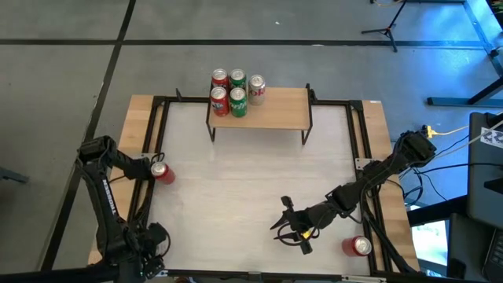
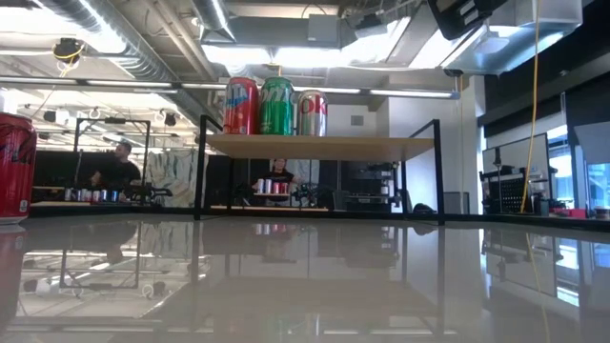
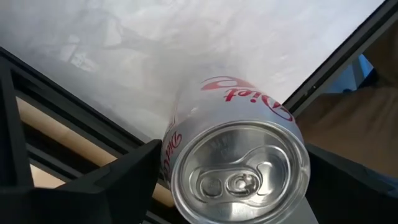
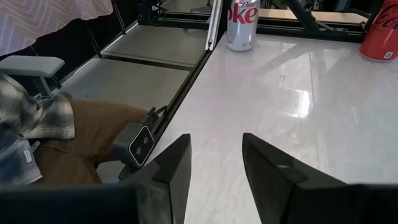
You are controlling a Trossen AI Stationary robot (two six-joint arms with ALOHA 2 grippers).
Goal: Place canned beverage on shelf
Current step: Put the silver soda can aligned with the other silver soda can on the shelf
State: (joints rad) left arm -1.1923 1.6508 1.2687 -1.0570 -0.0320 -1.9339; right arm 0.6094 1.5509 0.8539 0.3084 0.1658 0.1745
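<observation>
The left hand [image 3: 233,186] hung straight down over a Diet Coke can [image 3: 239,162] at the lower left of the high view. Its fingers [image 3: 124,183] were spread wide to both sides, just closing on the can, which stood on the counter [image 1: 236,204] beside the frame rail, not yet lifted. The shelf [image 1: 275,114] at upper centre carried five cans [image 1: 236,93] bunched at its left end, leaving its right half bare for more. The right hand [image 4: 216,146] waited well above the counter at lower right, half open and empty, likely to keep clear. Two red cans stood on the counter, one [image 1: 163,172] at left and one [image 1: 357,246] at lower right.
</observation>
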